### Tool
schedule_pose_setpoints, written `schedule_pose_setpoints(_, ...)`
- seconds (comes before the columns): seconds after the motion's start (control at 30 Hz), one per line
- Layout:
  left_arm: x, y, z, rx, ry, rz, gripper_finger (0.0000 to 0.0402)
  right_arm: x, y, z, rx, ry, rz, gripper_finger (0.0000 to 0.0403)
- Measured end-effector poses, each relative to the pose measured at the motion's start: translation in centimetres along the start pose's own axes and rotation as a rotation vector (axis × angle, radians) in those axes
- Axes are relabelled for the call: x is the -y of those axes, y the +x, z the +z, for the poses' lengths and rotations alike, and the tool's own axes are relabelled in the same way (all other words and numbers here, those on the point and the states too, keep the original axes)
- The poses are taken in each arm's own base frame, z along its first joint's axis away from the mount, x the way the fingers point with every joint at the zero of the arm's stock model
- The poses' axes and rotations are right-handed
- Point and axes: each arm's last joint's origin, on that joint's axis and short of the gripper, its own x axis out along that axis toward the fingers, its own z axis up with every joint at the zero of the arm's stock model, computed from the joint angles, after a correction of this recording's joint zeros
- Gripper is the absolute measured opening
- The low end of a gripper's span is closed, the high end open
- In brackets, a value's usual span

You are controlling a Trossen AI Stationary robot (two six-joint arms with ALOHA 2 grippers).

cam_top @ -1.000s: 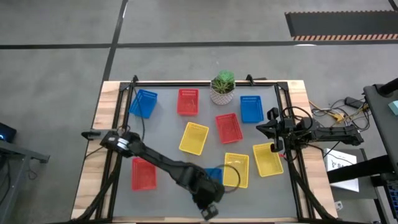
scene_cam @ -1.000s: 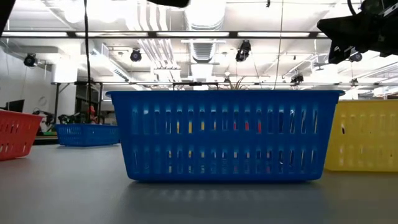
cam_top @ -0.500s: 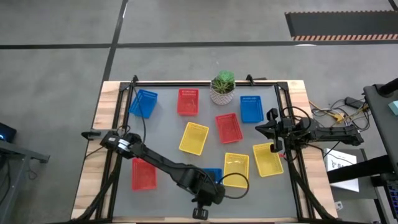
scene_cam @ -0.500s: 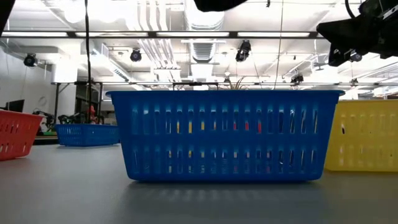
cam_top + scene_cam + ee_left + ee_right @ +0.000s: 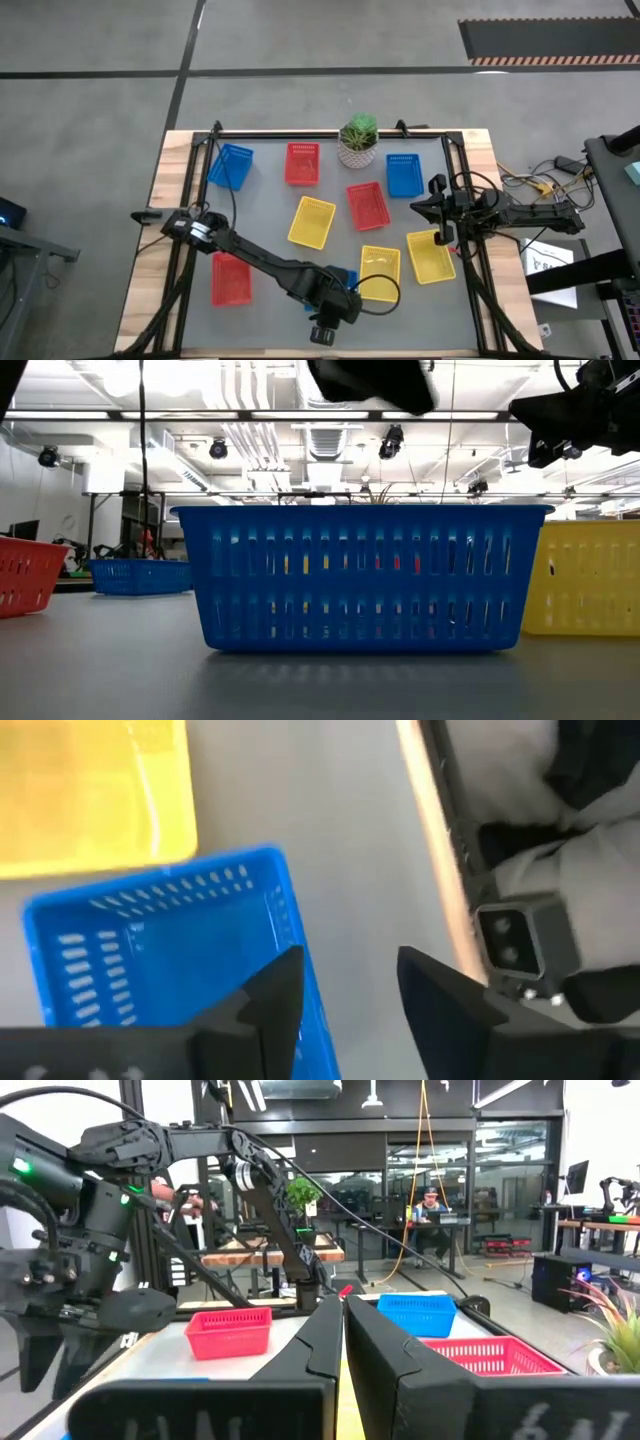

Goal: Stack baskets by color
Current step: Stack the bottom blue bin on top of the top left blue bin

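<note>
**Blue basket at the near edge, left arm over it**

Blue perforated plastic basket (image 5: 344, 280) sits at roughly 6 o'clock on the grey table top (image 5: 265, 200), close to the front edge, just beside a yellow mesh basket (image 5: 380, 272) at its 3 o'clock. Left gripper (image 5: 340, 1005) hangs over the blue basket's long side wall, fingers spread, one finger (image 5: 270, 1000) above the rim, the other outside it; nothing held. Whether the inner finger touches the wall I cannot tell.

Right gripper (image 5: 340, 1330) waits at about 3 o'clock, over the second yellow basket (image 5: 431, 255), fingers clenched together, empty.

Other baskets, none stacked:
- blue at 11 o'clock (image 5: 231, 166) and at 2 o'clock (image 5: 403, 174)
- red at 12 o'clock (image 5: 302, 163), near centre (image 5: 368, 205), and at 8 o'clock (image 5: 231, 279)
- third yellow at centre (image 5: 311, 221)
- white pot with green plant (image 5: 358, 140) at 12 o'clock, not part of the job

Risks, as I judge them:
- the wall is thin and perforated, so a shallow pinch could slip and drop the basket
- a descent slightly off would push the basket sideways into the yellow neighbour, or toward the near edge
- lifted by one side, it may tilt and clip the yellow basket

Writing: no brand, label or lettering readable anywhere.
</note>
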Motion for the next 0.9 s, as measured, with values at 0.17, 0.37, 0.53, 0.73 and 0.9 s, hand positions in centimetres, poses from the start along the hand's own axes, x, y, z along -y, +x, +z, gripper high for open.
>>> schedule_pose_setpoints(0.17,-0.3,1.4,-1.0,-0.039,-0.006,0.016,0.0159,0.0,0.0,0.0,-0.001,0.000,0.000,0.0009)
schedule_pose_setpoints(0.37,-0.5,2.6,-1.4,-0.018,-0.004,0.010,0.0160,0.0,0.0,0.0,-0.004,0.002,0.000,0.0009)
schedule_pose_setpoints(0.53,-0.7,2.9,-1.6,-0.025,-0.006,0.016,0.0160,0.0,0.0,0.0,-0.004,0.002,0.000,0.0009)
schedule_pose_setpoints(0.73,-0.9,3.7,-2.0,-0.020,-0.015,0.019,0.0160,0.0,0.0,0.0,-0.004,0.002,0.000,0.0009)
schedule_pose_setpoints(0.9,-1.3,4.4,-2.2,-0.003,-0.020,0.003,0.0160,0.0,0.0,0.0,-0.004,0.005,0.000,0.0009)
